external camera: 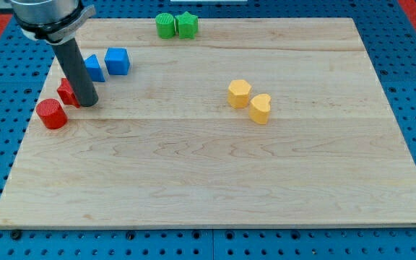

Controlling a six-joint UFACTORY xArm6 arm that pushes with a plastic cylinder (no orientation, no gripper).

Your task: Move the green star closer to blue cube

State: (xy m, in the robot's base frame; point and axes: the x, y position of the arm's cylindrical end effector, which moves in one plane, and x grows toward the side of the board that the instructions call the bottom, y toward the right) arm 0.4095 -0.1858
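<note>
The rod comes down from the view's top left, and my tip (87,103) rests on the wooden board (215,180) near its left edge; there are no jaws on this arm to be apart or together, only the plain rod end. The tip sits right against a red block (66,92), which the rod partly hides so its shape cannot be told, and a red cylinder (51,114) lies just beside that, lower and to the left. Just above the tip is a blue block (94,68), also partly covered, with the blue cube (118,61) beside it on the right. The green star (187,24) is at the board's top edge, well apart from the blue cube, touching a green cylinder (165,25) on its left. Two yellow blocks, a hexagon (239,93) and a heart (261,108), sit close together right of centre.
</note>
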